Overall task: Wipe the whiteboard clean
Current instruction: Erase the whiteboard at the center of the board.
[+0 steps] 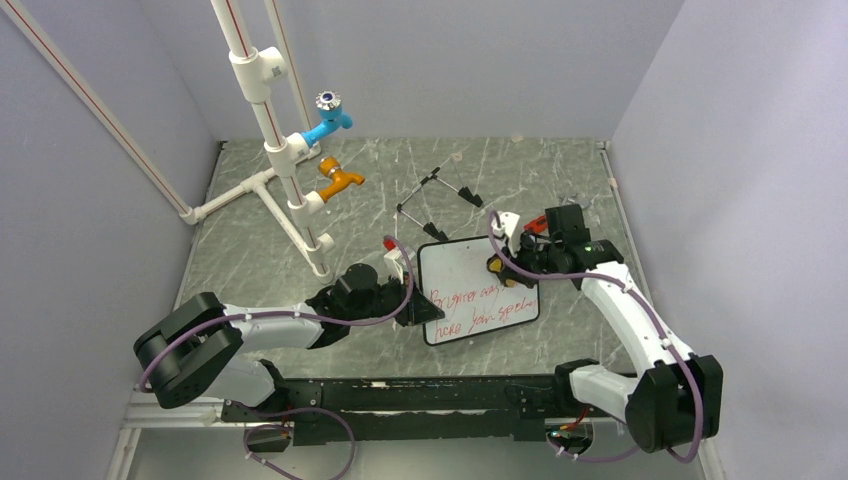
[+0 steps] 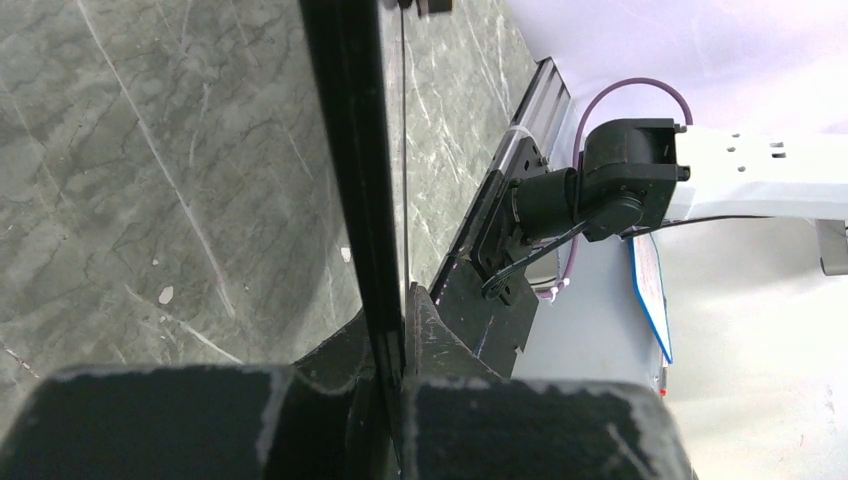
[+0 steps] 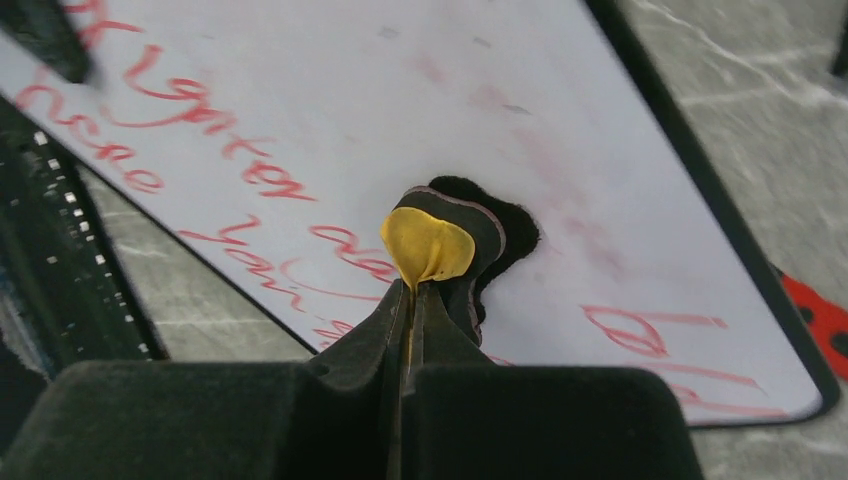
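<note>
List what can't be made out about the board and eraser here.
Top view: the red writing on the whiteboard is small and only partly legible.
Left wrist view: the board shows edge-on in the left gripper, its face hidden.
Right wrist view: the eraser in the right gripper covers its own contact with the board; frame edges cut off the writing.

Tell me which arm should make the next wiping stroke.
Right. The right gripper pinches the eraser at the whiteboard; the left gripper only clamps its frame, apparently steadying it.
</note>
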Controlling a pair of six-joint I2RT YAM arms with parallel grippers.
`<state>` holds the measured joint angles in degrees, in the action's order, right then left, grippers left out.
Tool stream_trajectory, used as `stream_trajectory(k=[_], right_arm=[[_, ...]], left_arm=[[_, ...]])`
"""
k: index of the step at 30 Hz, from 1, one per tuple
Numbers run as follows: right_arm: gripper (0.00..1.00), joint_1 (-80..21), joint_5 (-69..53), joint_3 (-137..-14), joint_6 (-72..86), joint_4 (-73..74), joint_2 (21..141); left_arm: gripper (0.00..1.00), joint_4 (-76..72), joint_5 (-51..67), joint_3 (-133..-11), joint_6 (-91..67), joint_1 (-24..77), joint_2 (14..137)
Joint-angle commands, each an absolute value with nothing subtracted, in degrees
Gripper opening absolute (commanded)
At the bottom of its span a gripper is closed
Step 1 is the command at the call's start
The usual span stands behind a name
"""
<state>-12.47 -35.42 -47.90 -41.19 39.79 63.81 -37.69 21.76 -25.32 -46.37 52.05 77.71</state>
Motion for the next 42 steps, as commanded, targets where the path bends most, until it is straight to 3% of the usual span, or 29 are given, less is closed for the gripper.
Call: stream_trajectory(k=[1, 8, 15, 20, 25, 30, 37, 42], right_arm=[[0.00, -19.2, -38.2, -48.6, -42.1, 39.3, 63.4], [0.00, -15.9, -35.8, -55.3, -36.8, 35.4, 67.3], [0.00, -10.4, -29.4, -50.1, -38.5, 34.7, 65.4], [0.00, -12.2, -36.0, -47.1, -42.3, 38.7, 62.6], [0.00, -15.5, -40.1, -53.3, -40.5, 40.5, 64.2], [0.00, -12.4, -32.8, -59.6, -34.6, 36.2, 68.1], [0.00, -11.2, -24.4, -53.1, -36.7, 34.9, 68.2], [0.00, -12.2, -31.9, -48.9, -42.9, 40.3, 63.9]], left_arm=[[0.00, -45.2, 27.9, -25.8, -43.8, 52.7, 75.4], [0.00, -45.6, 27.4, -25.1, -44.2, 52.6, 75.0], [0.00, -45.2, 27.4, -25.1, -44.0, 52.7, 74.4], [0.00, -44.4, 27.5, -25.3, -43.5, 52.7, 74.0], [0.00, -44.7, 27.6, -25.4, -43.8, 52.6, 74.4], [0.00, -44.4, 27.0, -24.9, -43.9, 52.6, 73.5], [0.00, -43.8, 26.8, -24.8, -43.4, 52.6, 72.7], [0.00, -44.0, 27.5, -25.2, -43.4, 52.4, 73.4]])
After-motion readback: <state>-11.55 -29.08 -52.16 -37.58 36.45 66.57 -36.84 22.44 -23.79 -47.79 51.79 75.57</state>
